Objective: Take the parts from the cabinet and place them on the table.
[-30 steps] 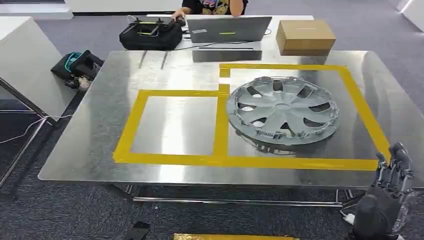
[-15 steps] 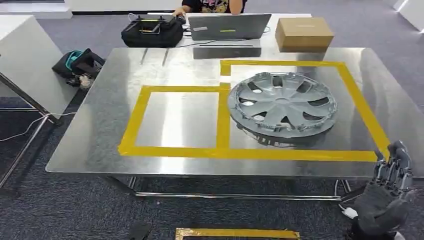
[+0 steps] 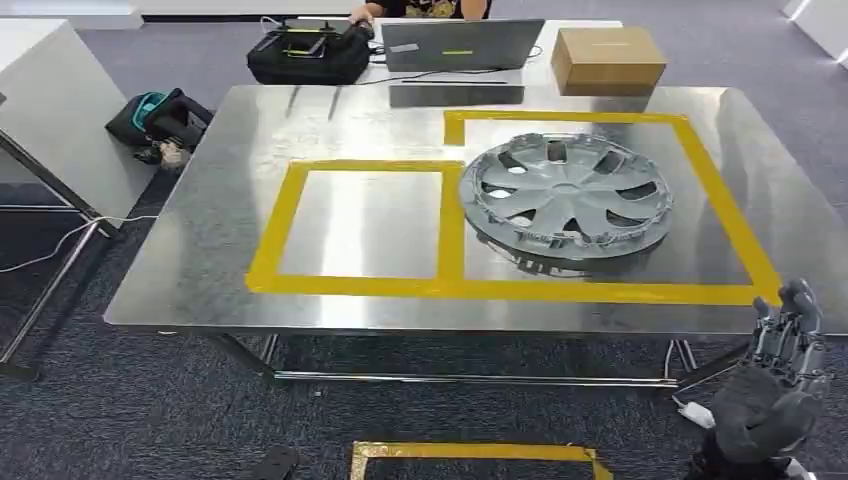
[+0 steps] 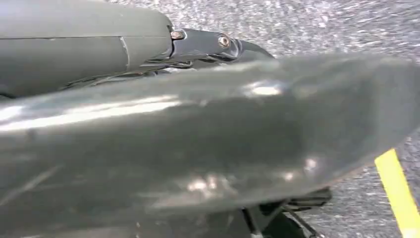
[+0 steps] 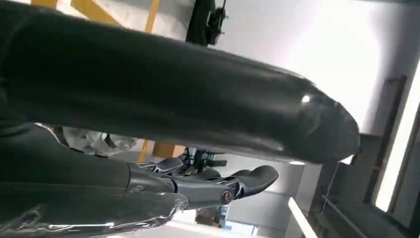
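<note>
And here's the table [image 3: 200, 270], shiny steel, marked out with yellow tape [image 3: 452, 225] into two boxes. The hubcap [image 3: 566, 195] lies flat inside the larger box on the right, close to the strip that splits the two boxes, its silver spokes facing up. The smaller box on the left holds nothing but glare.

Down at the lower right, the right hand [image 3: 775, 385] hangs beside the table's near corner, below its edge, fingers straight and apart, holding nothing. From the right wrist the thumb [image 5: 198, 94] looms large and the darker fingers [image 5: 233, 183] stretch out loosely.

The left hand [image 4: 198, 148] is a grey blur over speckled carpet; whether its fingers are apart or curled, I can't tell.

Across the table: a laptop [image 3: 460, 45], a black bag [image 3: 308, 55], a cardboard box [image 3: 607, 60], and a person [image 3: 420, 8] seated behind them.
</note>
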Controlling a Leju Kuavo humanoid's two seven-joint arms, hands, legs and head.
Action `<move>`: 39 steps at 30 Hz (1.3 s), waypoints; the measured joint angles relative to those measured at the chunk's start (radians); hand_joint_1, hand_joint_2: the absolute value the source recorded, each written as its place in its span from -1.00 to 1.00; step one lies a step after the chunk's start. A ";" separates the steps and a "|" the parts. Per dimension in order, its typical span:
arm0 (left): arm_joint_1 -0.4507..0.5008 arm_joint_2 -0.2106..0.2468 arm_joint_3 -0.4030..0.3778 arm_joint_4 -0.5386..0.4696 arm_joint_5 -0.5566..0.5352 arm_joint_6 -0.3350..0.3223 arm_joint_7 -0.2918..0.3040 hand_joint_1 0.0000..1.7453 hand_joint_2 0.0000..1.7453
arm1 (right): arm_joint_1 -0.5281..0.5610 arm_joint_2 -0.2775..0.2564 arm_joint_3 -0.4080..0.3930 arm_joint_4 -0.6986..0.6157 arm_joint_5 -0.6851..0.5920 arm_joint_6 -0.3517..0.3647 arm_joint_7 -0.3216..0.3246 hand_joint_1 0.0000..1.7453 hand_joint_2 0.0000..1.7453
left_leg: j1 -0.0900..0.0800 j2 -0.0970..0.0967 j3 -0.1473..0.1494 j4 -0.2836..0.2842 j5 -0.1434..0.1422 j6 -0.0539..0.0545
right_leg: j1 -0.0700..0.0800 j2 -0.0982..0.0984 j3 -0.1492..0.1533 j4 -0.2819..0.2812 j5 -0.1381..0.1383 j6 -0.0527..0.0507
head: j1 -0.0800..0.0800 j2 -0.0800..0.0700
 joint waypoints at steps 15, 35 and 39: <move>0.001 -0.006 0.000 0.000 0.003 -0.004 -0.001 -1.00 -1.00 | 0.006 0.001 -0.048 -0.012 0.000 -0.010 0.000 -1.00 -1.00 | -0.009 0.004 -0.057 0.004 0.063 0.013 | 0.006 0.007 0.081 -0.003 -0.075 -0.005 | 0.005 0.000; -0.003 -0.009 0.000 0.000 0.047 0.000 -0.012 -1.00 -1.00 | -0.271 0.122 -0.911 0.793 -0.002 0.107 0.024 -1.00 -1.00 | 0.000 0.003 -0.017 -0.022 0.038 0.044 | 0.000 -0.002 -0.055 0.111 -0.092 0.021 | 0.010 0.000; 0.001 -0.009 0.000 0.000 0.050 0.000 -0.012 -1.00 -1.00 | -0.304 0.096 -1.033 1.021 0.023 0.084 0.010 -1.00 -1.00 | -0.004 0.005 -0.041 -0.020 0.056 0.041 | 0.000 -0.002 -0.104 0.290 -0.166 0.027 | 0.009 0.000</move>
